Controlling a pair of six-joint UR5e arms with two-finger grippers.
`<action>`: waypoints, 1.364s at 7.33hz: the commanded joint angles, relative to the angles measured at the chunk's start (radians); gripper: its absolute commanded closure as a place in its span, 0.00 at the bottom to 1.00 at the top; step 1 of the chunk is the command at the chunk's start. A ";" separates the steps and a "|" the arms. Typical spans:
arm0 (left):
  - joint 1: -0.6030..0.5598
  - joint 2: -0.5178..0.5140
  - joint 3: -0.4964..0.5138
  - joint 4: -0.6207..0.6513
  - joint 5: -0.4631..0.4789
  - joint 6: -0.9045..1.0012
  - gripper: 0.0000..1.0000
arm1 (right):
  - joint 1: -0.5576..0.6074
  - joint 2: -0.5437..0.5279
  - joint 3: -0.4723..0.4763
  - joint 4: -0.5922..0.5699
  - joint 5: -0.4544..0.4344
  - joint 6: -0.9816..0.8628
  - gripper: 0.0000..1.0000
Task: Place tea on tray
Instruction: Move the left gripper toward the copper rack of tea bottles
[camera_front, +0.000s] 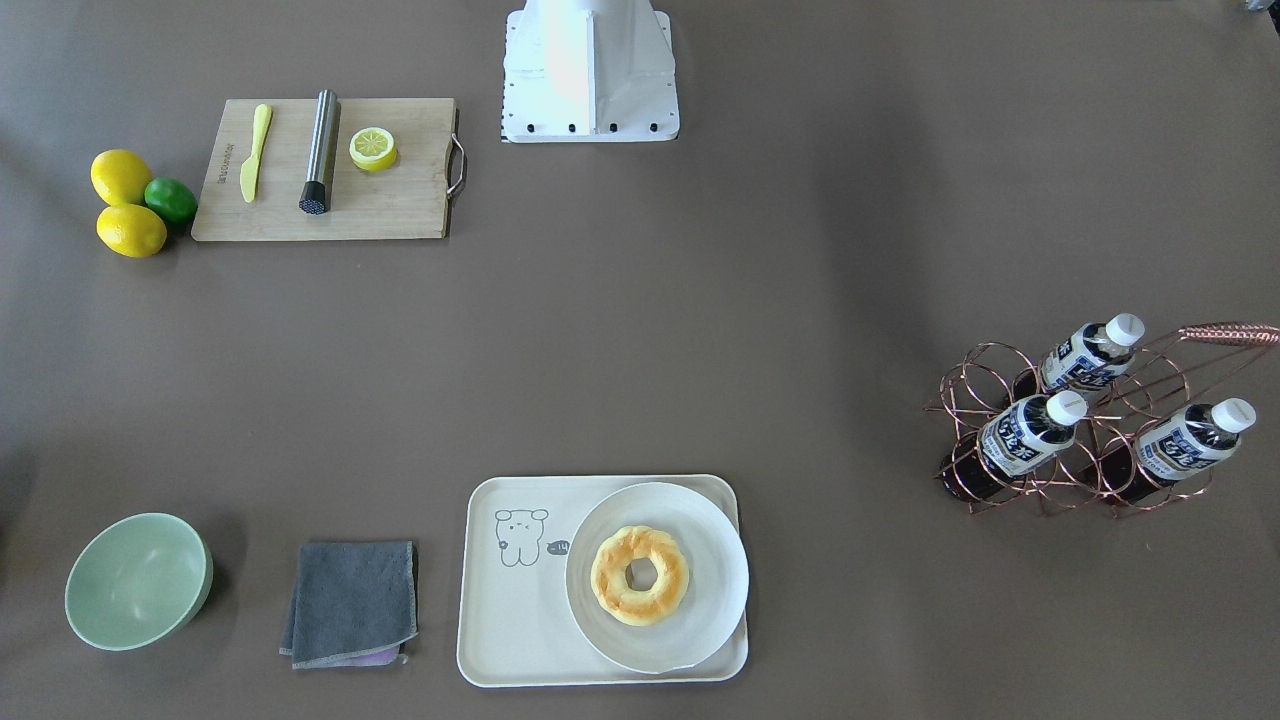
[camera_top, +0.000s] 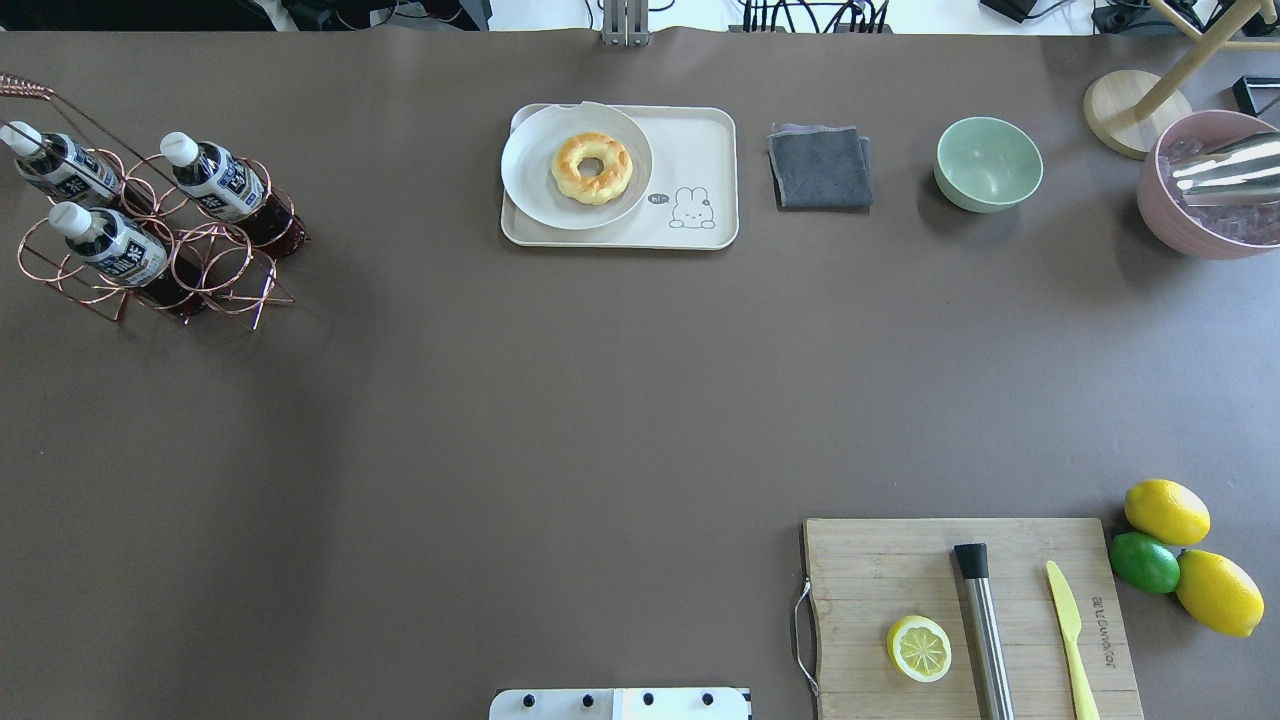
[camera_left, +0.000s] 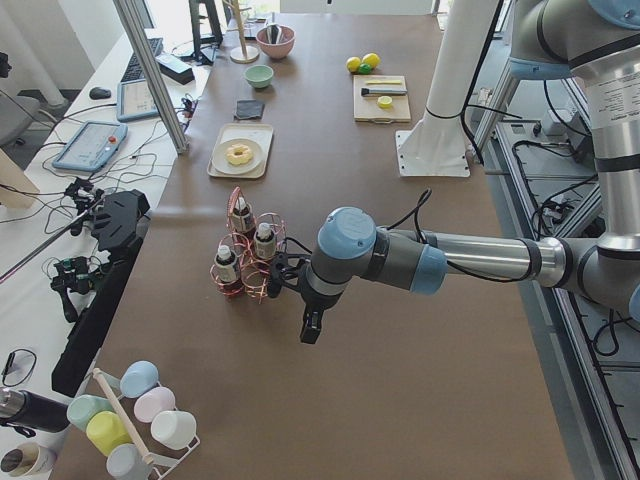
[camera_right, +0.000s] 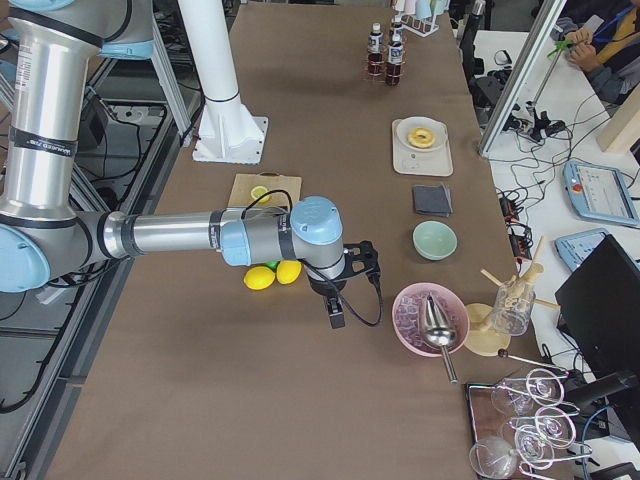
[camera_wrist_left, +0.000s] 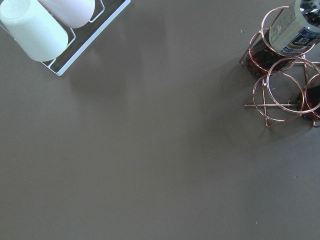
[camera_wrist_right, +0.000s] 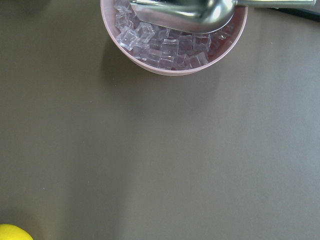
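Observation:
Three tea bottles (camera_front: 1030, 430) with white caps lean in a copper wire rack (camera_front: 1000, 480) at the table's left end; they also show in the overhead view (camera_top: 215, 180). The cream tray (camera_front: 520, 600) with the cartoon drawing holds a round plate (camera_front: 700, 540) with a doughnut (camera_front: 640, 575). My left gripper (camera_left: 311, 327) hangs over the table just beside the rack; I cannot tell if it is open or shut. My right gripper (camera_right: 336, 312) hangs between the lemons and the pink ice bowl; I cannot tell if it is open or shut. The left wrist view shows one bottle (camera_wrist_left: 295, 25) at the top right.
A wooden cutting board (camera_front: 400, 200) holds a half lemon, a steel muddler and a yellow knife. Two lemons and a lime (camera_front: 170, 200) lie beside it. A green bowl (camera_front: 140, 580), a grey cloth (camera_front: 350, 600), a pink bowl of ice (camera_top: 1210, 185) and a cup rack (camera_wrist_left: 60, 30) stand around.

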 joint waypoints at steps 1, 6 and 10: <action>0.003 0.004 0.001 -0.021 0.001 -0.003 0.03 | 0.013 -0.017 0.008 0.010 0.044 0.000 0.00; 0.029 0.059 -0.006 -0.148 -0.002 -0.012 0.03 | 0.013 -0.019 0.002 0.018 0.065 -0.001 0.00; 0.122 0.025 -0.061 -0.182 -0.062 -0.288 0.03 | 0.013 -0.034 -0.006 0.016 0.147 0.003 0.00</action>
